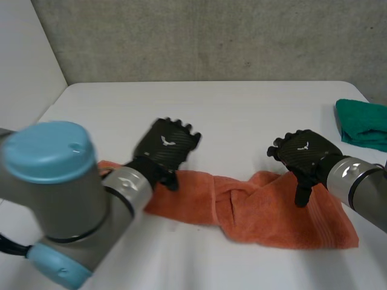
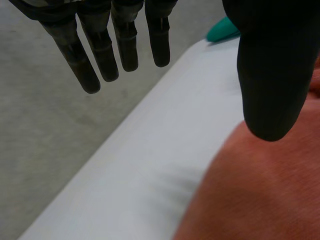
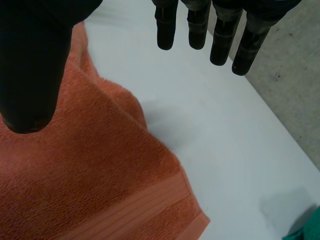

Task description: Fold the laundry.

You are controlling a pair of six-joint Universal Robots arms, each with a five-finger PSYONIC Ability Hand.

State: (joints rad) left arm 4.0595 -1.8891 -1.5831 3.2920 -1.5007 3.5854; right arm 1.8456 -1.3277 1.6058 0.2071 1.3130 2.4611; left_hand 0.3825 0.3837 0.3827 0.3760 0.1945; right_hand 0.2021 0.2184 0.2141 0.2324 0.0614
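Left arm (image 1: 54, 199), blue-capped, looms closest. Its left hand (image 1: 164, 148) and the right hand (image 1: 305, 152) hang with fingers straight and apart, holding nothing, over a nubby orange towel (image 1: 266, 211) lying twisted mid-length on the smooth white table (image 1: 230, 115). A green cloth (image 1: 363, 122) sits well apart.

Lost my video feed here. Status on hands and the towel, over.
Both hands open: left hand at left end of orange towel, right hand at its right part. Towel bunched mid-length, not folded. Green cloth far right, apart.
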